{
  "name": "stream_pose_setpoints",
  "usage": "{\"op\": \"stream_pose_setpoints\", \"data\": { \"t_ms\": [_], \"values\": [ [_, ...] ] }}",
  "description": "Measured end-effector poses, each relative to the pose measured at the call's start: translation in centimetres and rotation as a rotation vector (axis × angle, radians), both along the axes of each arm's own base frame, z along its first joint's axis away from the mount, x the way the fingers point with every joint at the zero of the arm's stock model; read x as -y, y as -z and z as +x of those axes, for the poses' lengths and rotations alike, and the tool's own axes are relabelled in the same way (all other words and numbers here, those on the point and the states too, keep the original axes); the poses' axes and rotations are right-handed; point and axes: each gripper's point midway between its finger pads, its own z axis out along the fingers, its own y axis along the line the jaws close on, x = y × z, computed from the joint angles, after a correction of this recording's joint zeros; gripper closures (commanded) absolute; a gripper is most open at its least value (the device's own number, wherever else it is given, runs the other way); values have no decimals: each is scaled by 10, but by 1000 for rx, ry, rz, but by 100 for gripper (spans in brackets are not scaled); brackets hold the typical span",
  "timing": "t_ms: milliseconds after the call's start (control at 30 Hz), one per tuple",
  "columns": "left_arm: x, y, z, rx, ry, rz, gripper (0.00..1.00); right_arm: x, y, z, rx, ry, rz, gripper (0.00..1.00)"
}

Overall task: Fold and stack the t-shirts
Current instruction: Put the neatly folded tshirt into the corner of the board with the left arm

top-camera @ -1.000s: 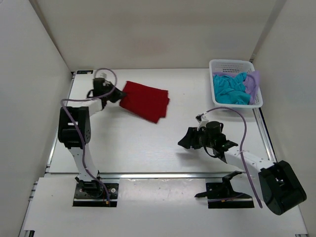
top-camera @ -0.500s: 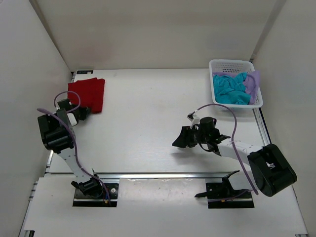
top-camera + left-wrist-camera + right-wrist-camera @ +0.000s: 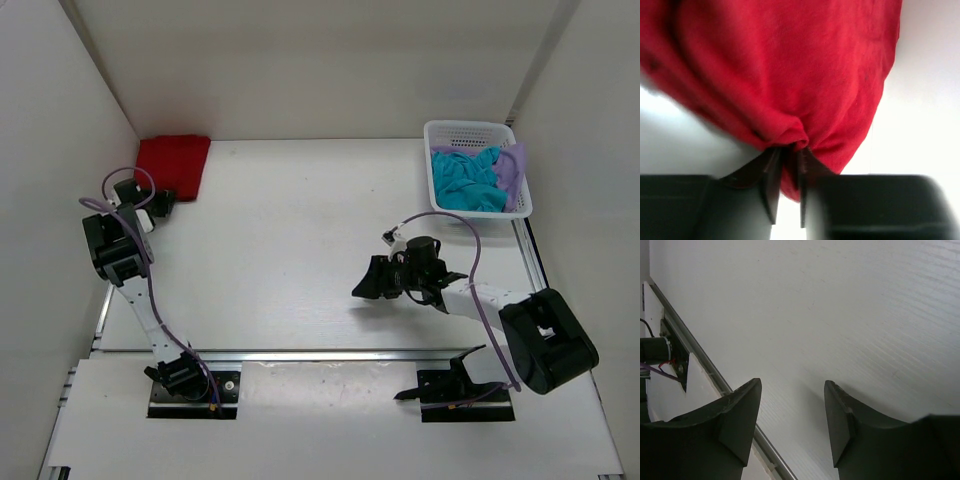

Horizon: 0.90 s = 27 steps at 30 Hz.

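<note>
Shirts all lie toward the far edge of the tabletop (image 3: pixel 300 230). Nearest the bases, the right arm (image 3: pixel 470 298) hangs low over bare tabletop, its jaws spread wide with nothing between them, pointing left and away from the basket. Farther back, the left arm (image 3: pixel 125 260) has its jaws pinched nearly shut on a bunched fold at the near edge of the red shirt (image 3: pixel 175 163). That shirt lies folded in the far left corner, its long side running away from the jaws toward the back wall. At the far right, the teal shirt (image 3: pixel 465 180) and lavender shirt (image 3: pixel 512 168) sit crumpled in the white basket (image 3: pixel 440 130), beyond and right of the open jaws. The right arm is much nearer, so it seems best placed to fetch the next one.
</note>
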Motion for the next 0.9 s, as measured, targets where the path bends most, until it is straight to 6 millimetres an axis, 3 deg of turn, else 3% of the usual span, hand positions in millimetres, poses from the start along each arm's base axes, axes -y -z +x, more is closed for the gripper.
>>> {"op": "stream_pose_setpoints", "data": {
  "t_ms": [100, 333, 367, 433, 467, 533, 567, 633, 700, 733, 767, 833, 900],
  "values": [
    [3, -3, -13, 12, -12, -17, 53, 2, -1, 6, 2, 17, -8, 51],
    [26, -9, -85, -63, -43, -12, 58, -2, -27, 38, 85, 102, -31, 59],
    [29, -14, -92, -64, -45, -1, 59, -3, -31, 41, 97, 110, -30, 63],
    [38, -29, -98, -48, -31, 22, 69, -4, -39, 47, 119, 123, -26, 82],
    [45, -40, -98, -31, -16, 40, 78, -4, -44, 51, 125, 130, -23, 100],
    [66, -63, -96, 3, 37, 92, 96, 0, -53, 63, 138, 162, -36, 100],
    [81, -74, -94, 17, 73, 125, 99, 4, -58, 71, 147, 189, -47, 100],
    [125, -93, -92, 32, 174, 215, 100, 14, -73, 91, 178, 253, -74, 100],
    [196, -118, -93, 74, 338, 312, 100, 31, -98, 118, 250, 345, -97, 97],
    [235, -130, -97, 100, 414, 373, 100, 40, -110, 128, 279, 386, -100, 88],
    [277, -141, -107, 132, 495, 424, 100, 54, -122, 140, 311, 438, -104, 80],
    [352, -158, -141, 209, 665, 485, 100, 93, -142, 162, 349, 554, -130, 74],
    [408, -163, -184, 279, 831, 508, 100, 140, -158, 185, 370, 677, -179, 68]
  ]
}}
